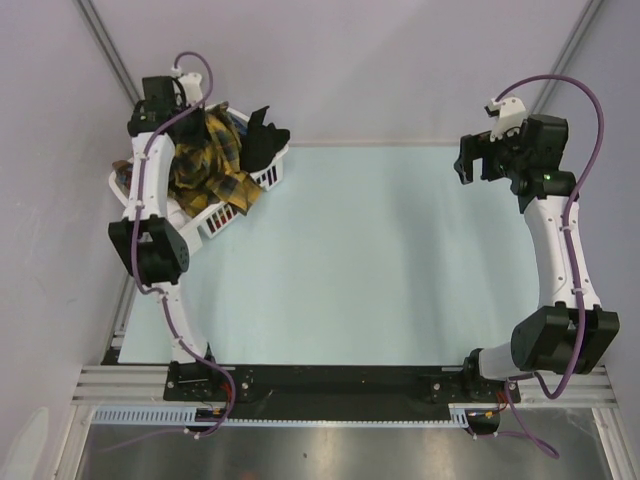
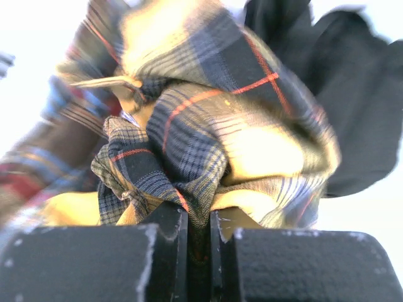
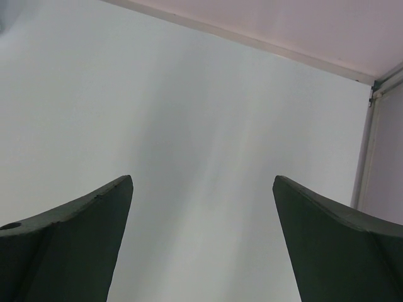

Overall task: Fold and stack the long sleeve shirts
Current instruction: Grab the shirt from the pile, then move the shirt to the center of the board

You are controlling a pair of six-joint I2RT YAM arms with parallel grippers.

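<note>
A mustard-yellow and black plaid shirt (image 1: 212,160) lies bunched in the white slatted basket (image 1: 265,178) at the far left of the table. My left gripper (image 1: 185,125) is over the basket and shut on a fold of that plaid shirt (image 2: 208,138); the cloth is pinched between the fingers (image 2: 165,233). A black garment (image 1: 262,135) lies beside it in the basket and shows in the left wrist view (image 2: 359,94). My right gripper (image 1: 472,160) hovers open and empty above the far right of the table; its wrist view shows only bare table between the fingers (image 3: 69,220).
The pale green table mat (image 1: 370,260) spreads between the arms. A red and blue plaid cloth (image 2: 38,163) shows blurred at the left of the left wrist view. Grey walls stand behind and at both sides.
</note>
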